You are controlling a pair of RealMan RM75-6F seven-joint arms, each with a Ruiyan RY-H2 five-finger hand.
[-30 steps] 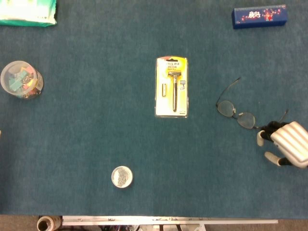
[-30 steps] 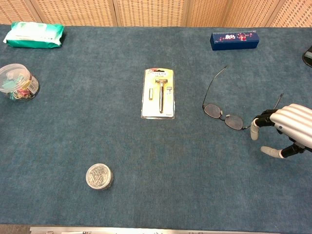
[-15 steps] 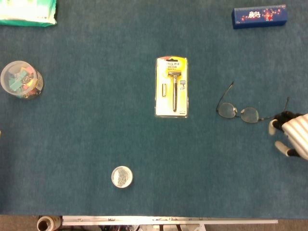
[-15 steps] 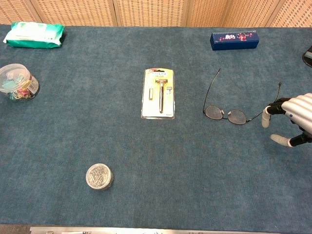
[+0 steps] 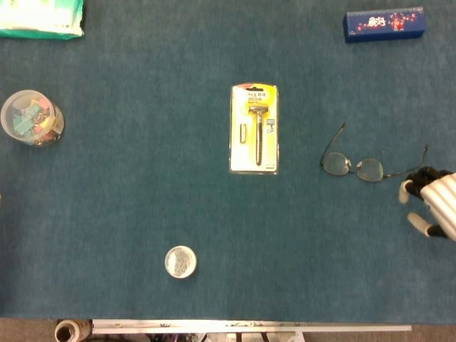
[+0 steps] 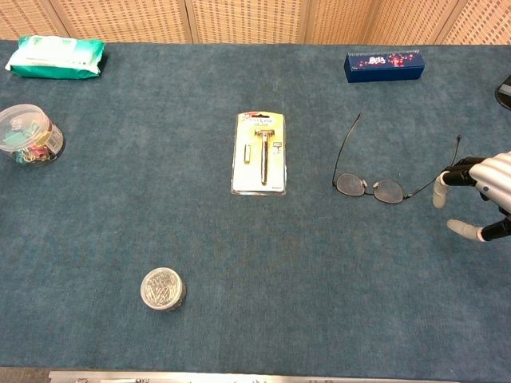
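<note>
Glasses (image 6: 369,186) lie flat on the blue surface (image 6: 239,263), arms unfolded, right of the razor pack (image 6: 259,153). My right hand (image 6: 479,199) sits just beyond them — fingers (image 6: 441,191) spread, grasping nothing — beside one arm tip.

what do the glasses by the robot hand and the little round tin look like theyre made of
The glasses look like thin dark metal wire with clear lenses: the arms are hairline and the blue cloth shows through the lenses. The round tin seems to be silvery metal or plastic with a clear lid; shiny small bits glint inside, too small to identify.
</note>
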